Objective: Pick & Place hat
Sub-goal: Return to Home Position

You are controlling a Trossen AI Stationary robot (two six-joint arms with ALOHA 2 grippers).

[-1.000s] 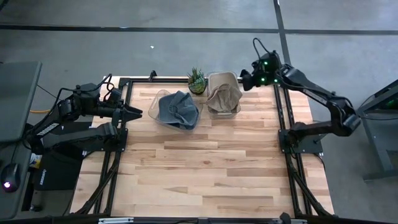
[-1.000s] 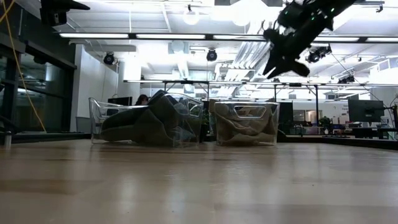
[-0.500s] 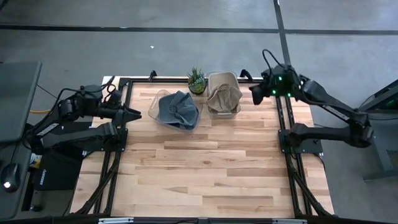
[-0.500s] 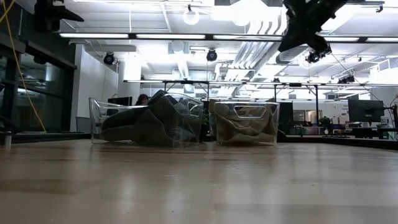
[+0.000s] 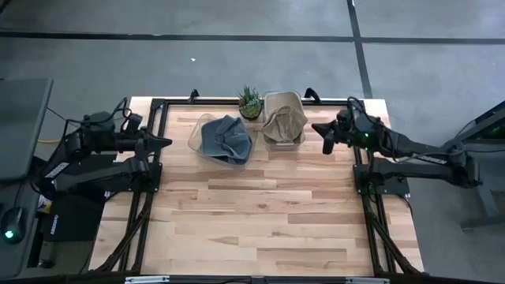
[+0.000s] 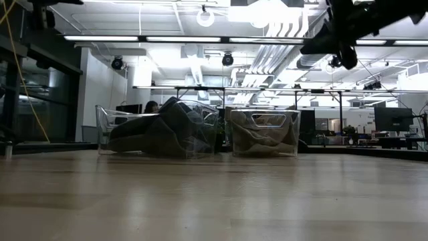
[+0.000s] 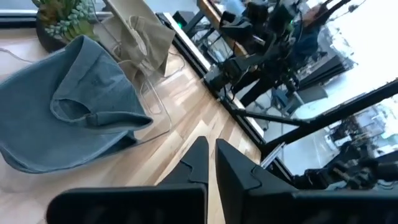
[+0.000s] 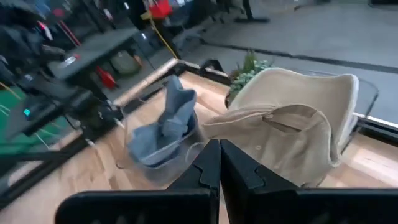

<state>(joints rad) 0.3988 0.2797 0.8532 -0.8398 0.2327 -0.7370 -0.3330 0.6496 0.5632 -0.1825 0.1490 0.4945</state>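
A blue hat (image 5: 226,140) lies slumped in a clear bin (image 5: 197,136) at the table's far middle, and its cloth spills over the bin's rim. A beige hat (image 5: 284,118) fills a second clear bin (image 5: 285,143) just to the right. My left gripper (image 5: 164,142) hovers shut over the table's left rail, pointing at the blue hat (image 7: 74,106). My right gripper (image 5: 324,139) hovers shut to the right of the beige hat (image 8: 292,124), raised off the table (image 6: 338,41). Neither gripper holds anything.
A small potted plant (image 5: 250,102) stands at the far edge between the two bins. Black frame rails (image 5: 359,166) run along the table's left, right and far sides. The near half of the wooden table (image 5: 252,221) shows bare boards.
My left gripper has drawn back a little toward the table's left edge and has shut. My right gripper has swung from beside the beige hat's bin toward the table's near edge. Both hats lie as before.
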